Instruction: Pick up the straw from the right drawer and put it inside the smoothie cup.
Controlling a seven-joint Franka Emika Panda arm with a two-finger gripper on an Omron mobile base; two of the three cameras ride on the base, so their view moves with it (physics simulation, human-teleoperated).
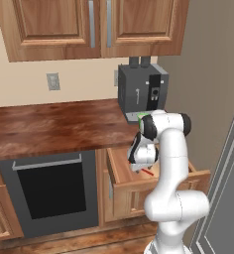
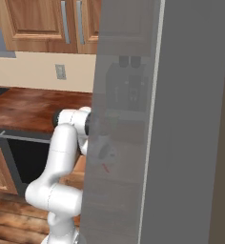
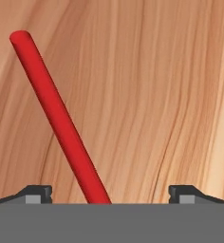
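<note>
one red straw [image 3: 61, 123] lies in the one open right drawer [image 1: 139, 186], one green smoothie cup [image 1: 141, 115] and one dark grey coffee machine [image 1: 141, 89] stand on the tabletop [image 1: 54, 126], beside one black-fronted oven [image 1: 52, 191] and two upper cabinet doors [image 1: 49, 25].

Solid red straw [image 3: 61, 121] on light-brown, streaky-grained right drawer [image 1: 134, 186] wood, dark reddish-brown mottled counter [image 1: 54, 124], black-fronted oven [image 1: 52, 191], dark grey coffee machine [image 1: 141, 89], bright green sliver, probably the smoothie cup [image 1: 140, 115], white arm [image 1: 171, 163] with dark joints
</note>
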